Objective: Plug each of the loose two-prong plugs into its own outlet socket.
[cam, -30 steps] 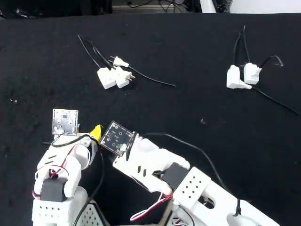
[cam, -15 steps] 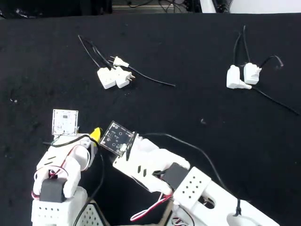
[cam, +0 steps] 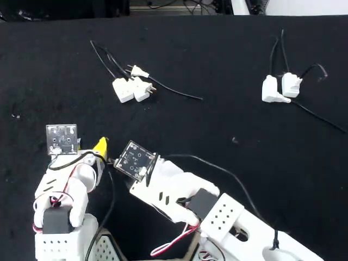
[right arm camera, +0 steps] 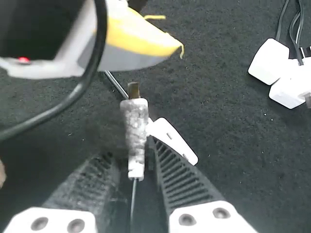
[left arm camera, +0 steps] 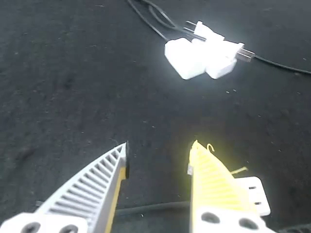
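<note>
From the high view I have the black-clothed table [cam: 217, 125] with two clusters of white plug blocks on black cords. The left-hand cluster [cam: 133, 87] lies toward the far edge, left of the middle. The right-hand cluster [cam: 280, 88] lies near the far right corner. The left arm [cam: 62, 187] sits at the near left corner, and the right arm [cam: 174, 190] is just beside it along the near edge.

On the left wrist view my left gripper [left arm camera: 159, 148] is spread, with cloth showing between its grey ribbed finger [left arm camera: 104, 172] and its yellow finger [left arm camera: 209, 177]. The left-hand cluster lies ahead of it, well apart.

On the right wrist view my right gripper [right arm camera: 133, 151] is pinching a small white stub plug [right arm camera: 137, 124] with a dark metal tip. The plug sits between the black ribbed fingers [right arm camera: 175, 177], and a thin black wire trails from its rear. The left arm's yellow finger crosses just past the tip.
</note>
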Available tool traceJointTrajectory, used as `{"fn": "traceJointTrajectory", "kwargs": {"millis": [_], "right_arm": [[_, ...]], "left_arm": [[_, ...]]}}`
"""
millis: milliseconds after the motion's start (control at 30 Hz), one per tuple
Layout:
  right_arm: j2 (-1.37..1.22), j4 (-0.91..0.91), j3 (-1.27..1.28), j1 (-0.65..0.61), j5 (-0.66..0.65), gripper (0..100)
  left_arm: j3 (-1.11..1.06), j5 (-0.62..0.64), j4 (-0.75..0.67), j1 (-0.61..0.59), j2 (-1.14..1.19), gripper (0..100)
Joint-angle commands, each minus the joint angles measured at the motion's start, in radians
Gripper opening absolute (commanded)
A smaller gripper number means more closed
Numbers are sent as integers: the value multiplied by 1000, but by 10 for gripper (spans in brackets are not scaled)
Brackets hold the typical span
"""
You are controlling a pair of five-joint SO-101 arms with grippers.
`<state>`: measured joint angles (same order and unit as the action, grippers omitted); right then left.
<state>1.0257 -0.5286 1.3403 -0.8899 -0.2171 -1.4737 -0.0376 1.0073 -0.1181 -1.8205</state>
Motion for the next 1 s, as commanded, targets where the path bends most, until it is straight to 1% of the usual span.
{"fn": "traceJointTrajectory", "kwargs": {"millis": [0, 100, 167, 300, 600, 733, 833, 967], "right_arm": [[35, 26, -13, 17, 5, 11], [35, 26, -13, 15, 8, 11], [35, 26, -15, 15, 5, 11], [33, 26, -13, 20, 2, 11], [33, 26, -15, 23, 5, 11], [33, 21, -33, 87, 11, 11], [33, 21, -35, 101, 11, 11], [33, 25, -31, 101, 11, 11]], "left_arm": [[38, 2, -17, -12, -5, 216], [19, 2, -17, 4, -5, 216], [15, 2, -12, 39, -5, 216], [35, -2, 43, 113, -5, 216], [27, -5, 61, 128, -5, 216], [25, -2, 63, 131, -5, 216], [25, 2, 63, 133, -5, 216], [-2, -5, 58, 194, -5, 216]]}}
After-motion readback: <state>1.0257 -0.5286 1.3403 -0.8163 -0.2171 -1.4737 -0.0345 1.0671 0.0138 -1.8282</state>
